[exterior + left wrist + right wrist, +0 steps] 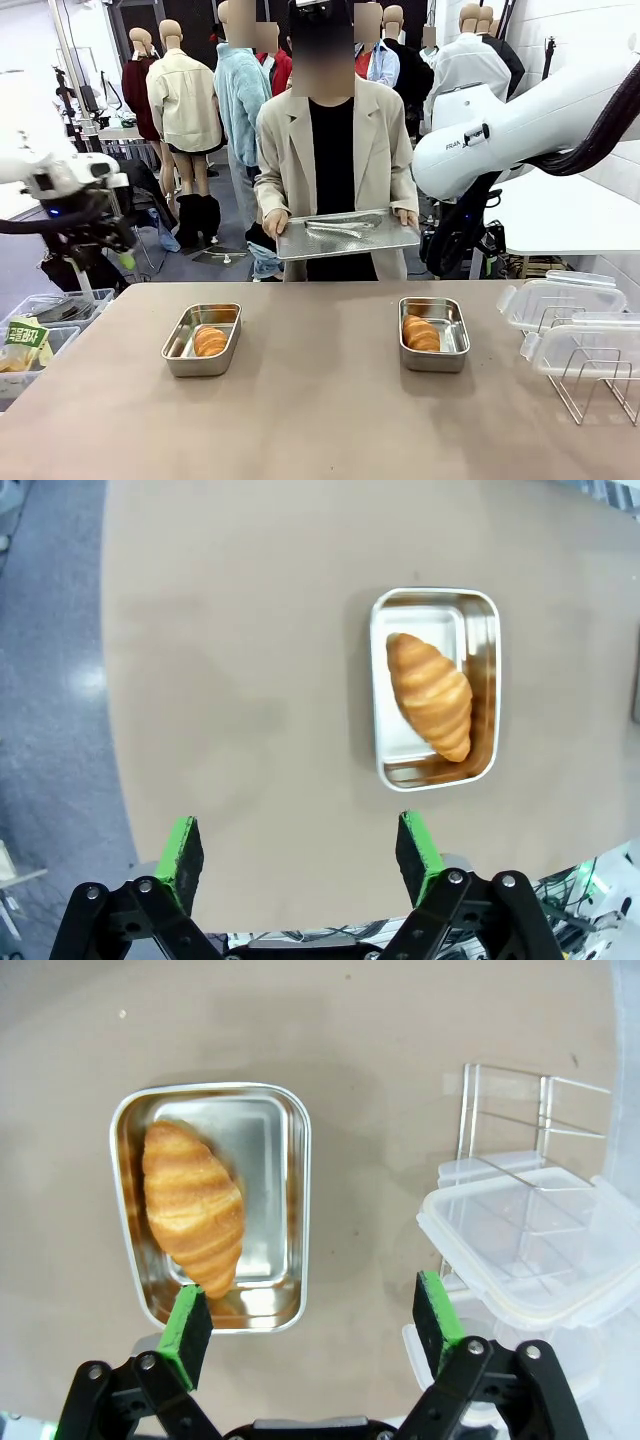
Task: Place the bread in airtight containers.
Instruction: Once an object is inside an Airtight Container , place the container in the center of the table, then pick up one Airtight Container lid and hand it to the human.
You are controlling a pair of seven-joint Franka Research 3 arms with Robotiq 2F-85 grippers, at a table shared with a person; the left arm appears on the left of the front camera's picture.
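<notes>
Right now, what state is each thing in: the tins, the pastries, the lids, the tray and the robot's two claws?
Left tin: lidless, holding left croissant.
Right tin: lidless, holding right croissant.
Clear lids: off the tins, resting on wire rack.
Left gripper: open, empty.
Right gripper: open, empty.
Tray: held by person, tongs on it.

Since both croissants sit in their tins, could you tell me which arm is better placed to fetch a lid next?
Right, likely: the right gripper hovers open beside the clear lids on the rack, while the left gripper hangs at the opposite side.
</notes>
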